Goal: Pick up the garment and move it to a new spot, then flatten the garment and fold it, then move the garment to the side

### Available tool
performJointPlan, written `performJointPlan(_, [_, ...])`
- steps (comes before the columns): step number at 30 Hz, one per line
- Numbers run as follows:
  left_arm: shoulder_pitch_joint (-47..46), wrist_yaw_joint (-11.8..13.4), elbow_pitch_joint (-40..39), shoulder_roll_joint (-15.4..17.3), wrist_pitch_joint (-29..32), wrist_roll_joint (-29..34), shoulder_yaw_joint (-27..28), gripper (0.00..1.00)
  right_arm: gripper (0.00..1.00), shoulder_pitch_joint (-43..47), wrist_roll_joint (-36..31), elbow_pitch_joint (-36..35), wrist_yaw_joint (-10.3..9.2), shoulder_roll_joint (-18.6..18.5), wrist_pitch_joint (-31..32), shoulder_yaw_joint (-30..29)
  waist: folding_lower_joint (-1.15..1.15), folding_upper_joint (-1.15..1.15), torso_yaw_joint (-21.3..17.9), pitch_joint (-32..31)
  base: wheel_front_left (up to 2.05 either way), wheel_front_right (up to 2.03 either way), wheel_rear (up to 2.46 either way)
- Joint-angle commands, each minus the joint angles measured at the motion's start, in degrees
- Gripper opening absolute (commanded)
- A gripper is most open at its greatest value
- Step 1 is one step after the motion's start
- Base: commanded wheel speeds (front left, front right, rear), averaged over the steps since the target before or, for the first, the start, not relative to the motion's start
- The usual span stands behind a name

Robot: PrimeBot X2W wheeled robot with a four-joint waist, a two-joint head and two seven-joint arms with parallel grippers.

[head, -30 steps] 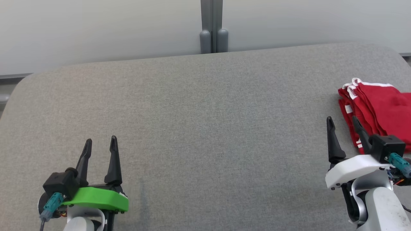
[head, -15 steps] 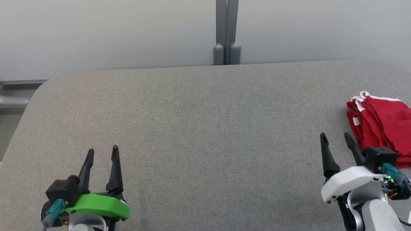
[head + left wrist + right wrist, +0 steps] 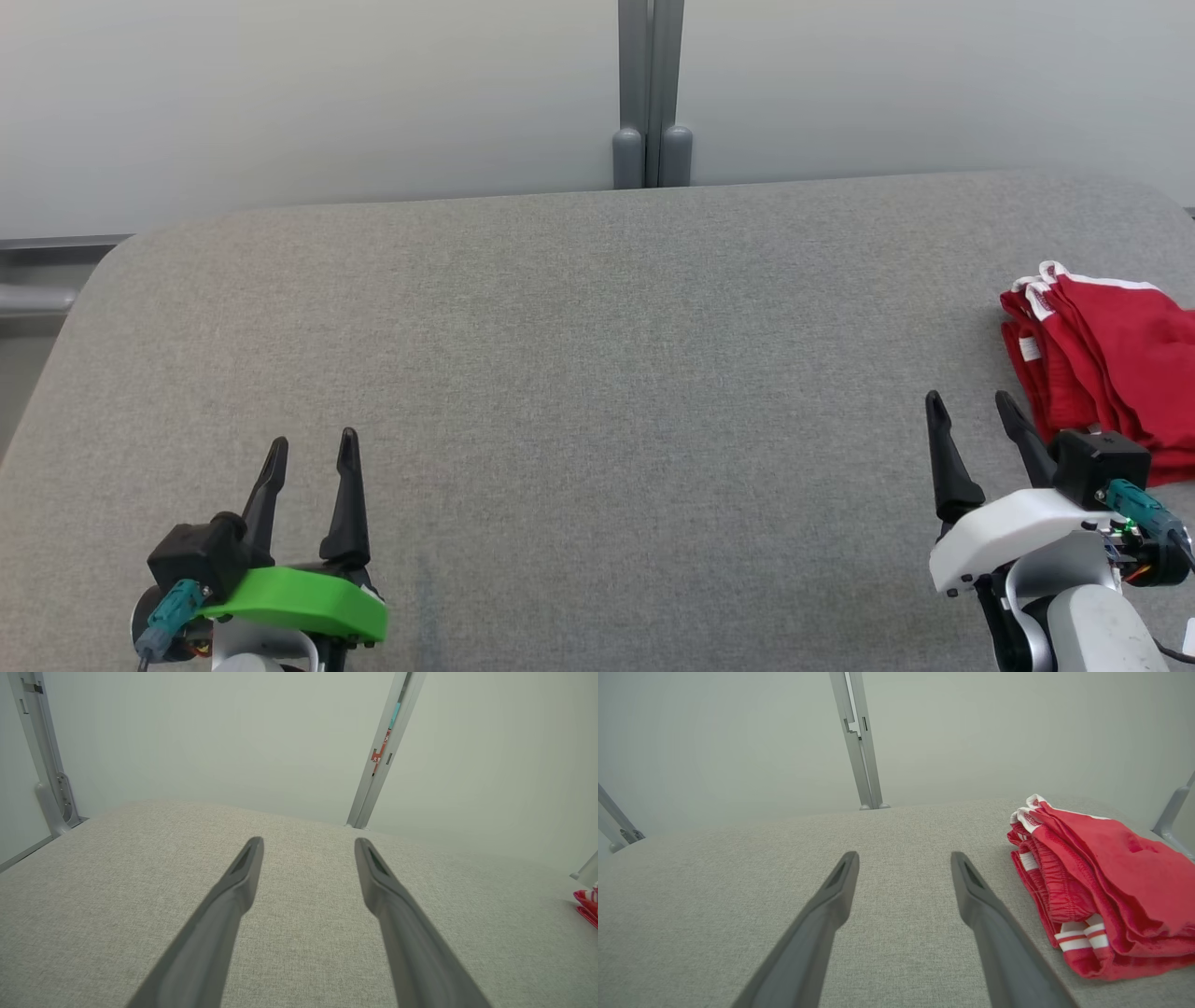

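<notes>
While both arms sit low at the near side of the grey fabric-covered desk [image 3: 597, 355], we're looking at the left pincer [image 3: 313, 437] fully released, its two dark fingers spread wide and pointing forward over bare grey fabric. Same deal with the right pincer [image 3: 968, 398]: released, fingers well apart, gripping nothing. The garment [image 3: 1120, 364] is a red piece with white trim, and it lies on the desk just to the right of the right pincer, starting alongside the fingers and running on a bit beyond the tips. It's bunched into a folded stack, layered edges facing the pincer, with a ribbed waistband and a couple of white stripes showing on the near corner in the right wrist view. From that same view there's a thin strip of desk between the pincer's right finger and the red cloth, so we'd call it just beside, not touching. From the left pincer the garment is way off to the right, well apart, a small red sliver at the edge of the left wrist view. Past the desk's far edge stands a pale wall [image 3: 280, 112] with a grey upright post [image 3: 647, 84], ahead and to the right of the left pincer, ahead and to the left of the right one.
</notes>
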Motion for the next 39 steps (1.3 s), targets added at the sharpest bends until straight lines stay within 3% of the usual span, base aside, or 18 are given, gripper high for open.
performJointPlan(1, [0.4,-0.1,0.1,0.5,-0.2,-0.1,-0.1,1.00,1.00,0.5,-0.3,-0.2,-0.10,0.0,-0.2,-0.1,0.00,0.00,0.0,0.0,0.00,0.00,0.00])
performJointPlan(11, [0.1,-0.1,-0.1,1.1,-0.2,-0.8,-1.3,1.00,1.00,0.8,-0.1,-0.1,-0.10,0.2,0.1,0.0,0.00,0.00,0.1,0.4,0.00,0.00,0.00])
performJointPlan(12, [0.0,0.0,-0.1,0.7,0.0,-0.7,-1.3,0.00,0.00,0.2,0.0,0.0,0.00,0.2,0.2,0.0,0.00,0.00,0.1,0.4,0.00,0.00,0.00])
performJointPlan(17, [0.8,0.0,2.3,0.1,0.4,-1.0,-1.6,0.00,0.00,1.5,0.4,2.6,0.01,0.8,0.4,0.0,0.00,0.00,0.0,0.4,0.00,0.00,0.00])
performJointPlan(39, [0.2,0.0,0.6,-0.3,6.2,-20.3,1.6,0.00,0.00,0.5,23.1,2.9,-0.01,0.7,2.9,-0.6,0.00,0.00,-0.2,0.6,0.00,0.00,0.00])
